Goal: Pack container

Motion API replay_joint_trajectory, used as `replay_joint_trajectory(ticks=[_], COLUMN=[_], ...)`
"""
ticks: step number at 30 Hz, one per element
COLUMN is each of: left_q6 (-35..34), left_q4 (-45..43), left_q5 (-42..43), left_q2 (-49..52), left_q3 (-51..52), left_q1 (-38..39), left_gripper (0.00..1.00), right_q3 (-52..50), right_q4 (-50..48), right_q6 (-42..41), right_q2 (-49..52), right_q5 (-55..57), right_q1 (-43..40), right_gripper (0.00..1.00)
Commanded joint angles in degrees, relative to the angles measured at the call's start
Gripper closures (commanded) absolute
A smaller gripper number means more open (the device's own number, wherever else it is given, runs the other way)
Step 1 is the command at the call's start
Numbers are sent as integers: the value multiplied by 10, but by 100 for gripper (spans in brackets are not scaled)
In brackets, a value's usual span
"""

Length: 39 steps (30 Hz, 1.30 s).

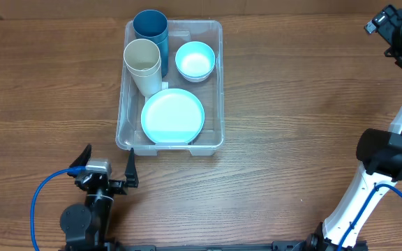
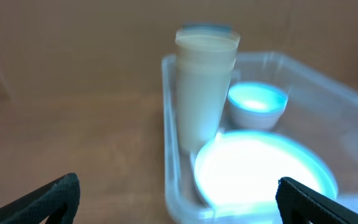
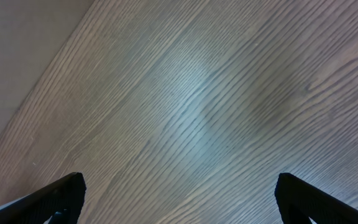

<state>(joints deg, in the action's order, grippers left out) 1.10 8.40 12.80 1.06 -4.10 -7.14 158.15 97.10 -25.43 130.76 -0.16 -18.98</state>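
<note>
The clear plastic container [image 1: 218, 90] sits at the table's middle back. It holds a dark blue cup [image 1: 150, 28], a cream cup [image 1: 142, 61], a light blue bowl [image 1: 195, 60] and a light blue plate [image 1: 172, 115]. My left gripper [image 1: 108, 168] is open and empty, just in front of the container's near left corner. In the left wrist view the container [image 2: 171, 180], cream cup [image 2: 205, 87], bowl [image 2: 258, 102] and plate [image 2: 263, 171] show ahead of the open left gripper [image 2: 179, 202]. My right gripper [image 3: 179, 196] is open over bare wood, at the far right in the overhead view [image 1: 389, 31].
The wooden table [image 1: 292, 174] surrounds the container. The right arm's white base [image 1: 368, 188] stands at the right front. A blue cable [image 1: 44, 195] loops beside the left arm.
</note>
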Motion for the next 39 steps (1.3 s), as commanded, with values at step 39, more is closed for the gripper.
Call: replay_joint_trajectory(ticks=[39], left_q6=[28], left_q4=[27], left_q5=[-87], left_q2=[-8], left_q3=[8], left_q1=[-4], left_gripper=[0], right_q3=[12], right_q4=[-1], right_q6=[0], right_q2=[-221], right_q5=[2], right_q1=[213], right_gripper=[0])
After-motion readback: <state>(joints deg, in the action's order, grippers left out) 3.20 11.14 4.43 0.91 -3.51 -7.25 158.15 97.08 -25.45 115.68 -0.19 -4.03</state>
